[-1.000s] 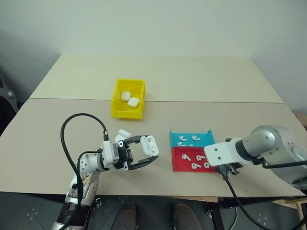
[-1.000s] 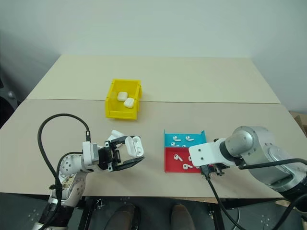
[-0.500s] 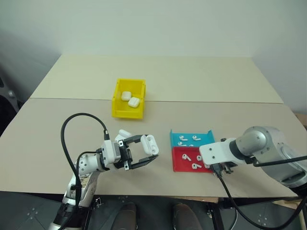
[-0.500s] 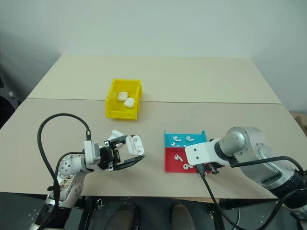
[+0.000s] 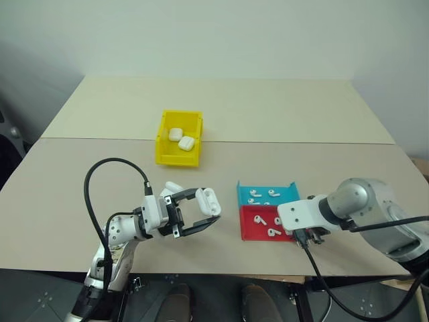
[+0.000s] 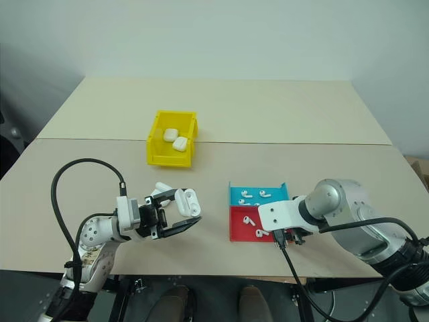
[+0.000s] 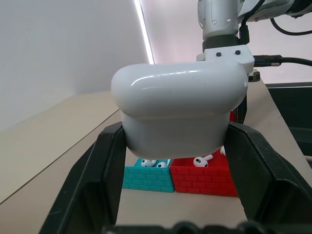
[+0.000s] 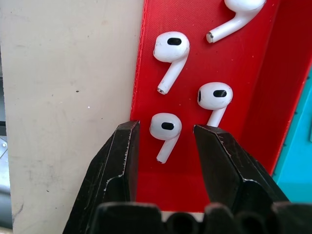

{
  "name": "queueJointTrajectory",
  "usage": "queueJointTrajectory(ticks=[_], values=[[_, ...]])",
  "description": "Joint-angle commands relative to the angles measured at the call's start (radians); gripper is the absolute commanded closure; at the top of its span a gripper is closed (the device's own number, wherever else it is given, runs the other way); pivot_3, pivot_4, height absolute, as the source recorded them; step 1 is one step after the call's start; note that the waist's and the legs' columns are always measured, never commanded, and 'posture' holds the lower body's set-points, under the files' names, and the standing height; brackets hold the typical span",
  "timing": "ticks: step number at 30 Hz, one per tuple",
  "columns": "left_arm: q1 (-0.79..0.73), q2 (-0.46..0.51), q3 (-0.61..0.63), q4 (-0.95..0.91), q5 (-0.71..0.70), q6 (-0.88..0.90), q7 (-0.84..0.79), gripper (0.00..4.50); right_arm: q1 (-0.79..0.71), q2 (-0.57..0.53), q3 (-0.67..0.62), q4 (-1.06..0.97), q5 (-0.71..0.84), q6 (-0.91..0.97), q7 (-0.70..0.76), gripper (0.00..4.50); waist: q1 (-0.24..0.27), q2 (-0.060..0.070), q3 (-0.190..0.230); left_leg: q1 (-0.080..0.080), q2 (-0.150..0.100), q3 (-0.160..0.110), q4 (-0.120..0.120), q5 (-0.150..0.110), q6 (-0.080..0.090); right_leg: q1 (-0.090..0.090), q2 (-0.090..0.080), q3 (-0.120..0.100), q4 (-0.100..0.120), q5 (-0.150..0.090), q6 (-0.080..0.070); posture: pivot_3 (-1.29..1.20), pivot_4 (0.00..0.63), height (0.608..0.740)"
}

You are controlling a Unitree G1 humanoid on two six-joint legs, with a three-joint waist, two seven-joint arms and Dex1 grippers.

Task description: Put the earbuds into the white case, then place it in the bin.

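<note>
Earbud (image 8: 165, 130) lies flat between right fingers (image 8: 127, 146), stem pointing toward wrist

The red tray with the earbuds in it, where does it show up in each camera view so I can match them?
Left eye view: red tray lies near the table's front edge, right of centre, partly under the right end effector.
Right eye view: same spot, against the teal tray.
Left wrist view: it sits behind the white case, beside the teal tray.
Right wrist view: its floor lies beneath the open fingers.
Shared landmark: the teal tray adjoining it.
</note>
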Motion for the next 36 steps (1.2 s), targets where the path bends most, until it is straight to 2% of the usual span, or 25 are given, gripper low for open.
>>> queueJointTrajectory(ticks=[1,18,22,36], values=[[0.004,0.004,-0.001,-0.048,-0.006,0.011,0.016,1.74,-0.001,0.004,-0.003,0.001,-0.017,-0.019,0.002,2.33,0.0,0.0,0.0,0.0,0.0,0.0,0.0,0.0,0.0,0.0,0.0,0.0,0.0,0.0,0.0,0.0,0.15,0.74],[0.006,0.016,-0.003,-0.065,0.011,0.038,0.054,1.74,0.002,0.025,-0.01,0.008,-0.032,-0.043,0.01,2.33,0.0,0.0,0.0,0.0,0.0,0.0,0.0,0.0,0.0,0.0,0.0,0.0,0.0,0.0,0.0,0.0,0.15,0.74],[0.006,0.016,-0.003,-0.064,0.013,0.038,0.058,1.74,0.002,0.027,-0.012,0.008,-0.031,-0.044,0.011,3.17,0.0,0.0,0.0,0.0,0.0,0.0,0.0,0.0,0.0,0.0,0.0,0.0,0.0,0.0,0.0,0.0,0.15,0.74],[0.01,0.017,-0.004,-0.073,0.014,0.047,0.068,1.74,0.008,0.021,-0.012,0.019,-0.039,-0.063,0.008,3.17,0.0,0.0,0.0,0.0,0.0,0.0,0.0,0.0,0.0,0.0,0.0,0.0,0.0,0.0,0.0,0.0,0.15,0.74]])
